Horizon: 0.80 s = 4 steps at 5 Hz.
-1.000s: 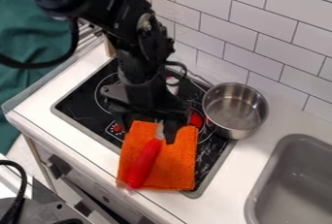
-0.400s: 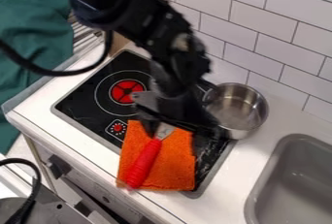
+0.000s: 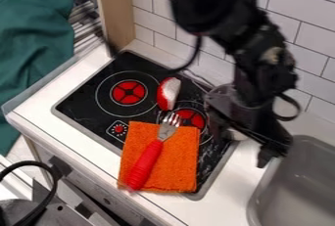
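The gripper [image 3: 241, 144] hangs open at the right of the stove, fingers apart with nothing seen between them. It stands in front of the metal pot [image 3: 237, 135], covering most of it; whether they touch I cannot tell. Left of the gripper, an orange cloth [image 3: 178, 164] lies flat over the stove's front right part. On the cloth rests a fork [image 3: 145, 165], red handle toward the front edge and metal tines toward the back. A red and white object [image 3: 169, 93] lies on the stove behind the tines.
The black stove top [image 3: 88, 103] has red burner centres and a red knob marking. A grey sink [image 3: 298, 186] is set in the counter at the right. White tiles line the back wall, beside a wooden panel [image 3: 116, 7]. Green fabric [image 3: 33, 49] lies at the upper left.
The gripper has moved right, from over the cloth and fork to in front of the pot and beside the sink. Fork and cloth stay put; the red and white object has come into fuller view.
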Available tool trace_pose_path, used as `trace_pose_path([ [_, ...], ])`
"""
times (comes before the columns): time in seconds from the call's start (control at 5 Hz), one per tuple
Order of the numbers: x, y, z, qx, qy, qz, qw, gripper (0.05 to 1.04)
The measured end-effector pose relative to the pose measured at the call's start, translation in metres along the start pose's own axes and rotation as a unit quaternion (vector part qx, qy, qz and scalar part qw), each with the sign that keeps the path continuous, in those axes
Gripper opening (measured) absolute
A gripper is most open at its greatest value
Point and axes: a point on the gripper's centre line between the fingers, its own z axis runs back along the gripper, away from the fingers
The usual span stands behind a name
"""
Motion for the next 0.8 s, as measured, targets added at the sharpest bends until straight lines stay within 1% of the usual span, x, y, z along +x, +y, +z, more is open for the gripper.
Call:
trace_pose_path([
  [0.2,0.022,-0.012,-0.011,-0.026,-0.001,-0.020,0.9995,1.008],
  [0.4,0.039,-0.009,-0.025,-0.023,0.009,-0.016,0.9996,1.008],
  [0.6,0.056,0.000,-0.030,-0.024,0.003,0.002,0.9997,1.008],
  [0.8,0.067,0.009,-0.038,-0.024,0.004,0.013,0.9996,1.008],
])
